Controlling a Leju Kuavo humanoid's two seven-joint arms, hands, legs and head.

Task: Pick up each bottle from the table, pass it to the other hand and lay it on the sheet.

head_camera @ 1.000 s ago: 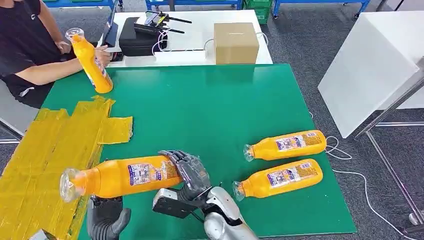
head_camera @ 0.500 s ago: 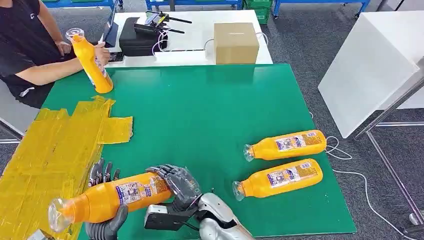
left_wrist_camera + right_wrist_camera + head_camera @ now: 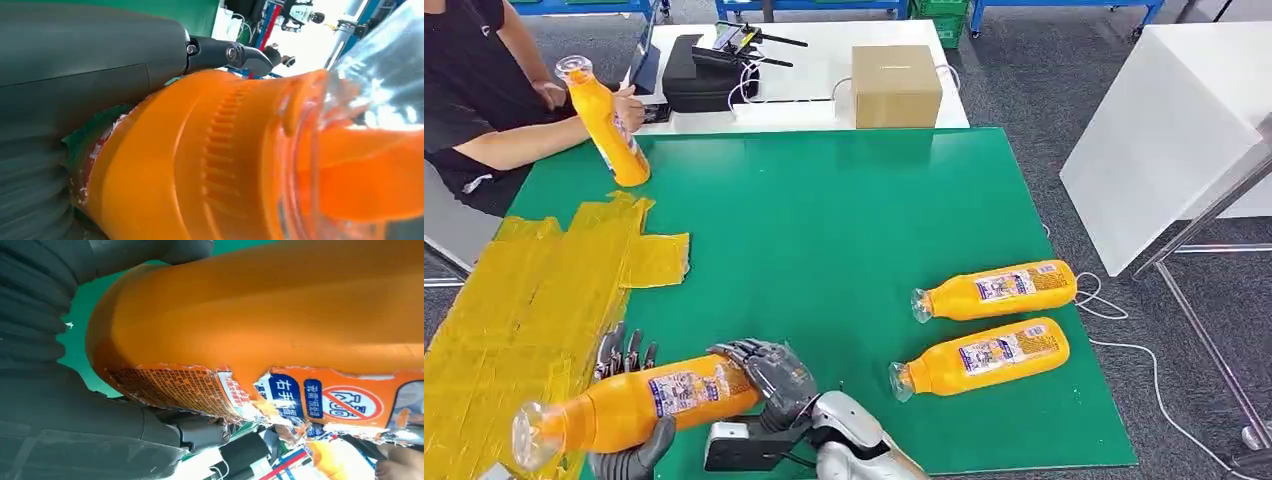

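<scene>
Gripping one orange bottle with the right hand, left hand still open around it, over the table

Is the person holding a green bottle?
No, the bottle under the person's hand at the table's far corner is orange with a clear neck, like the others.

A green table carries a yellow sheet at one side. Two orange bottles lie side by side opposite.
</scene>
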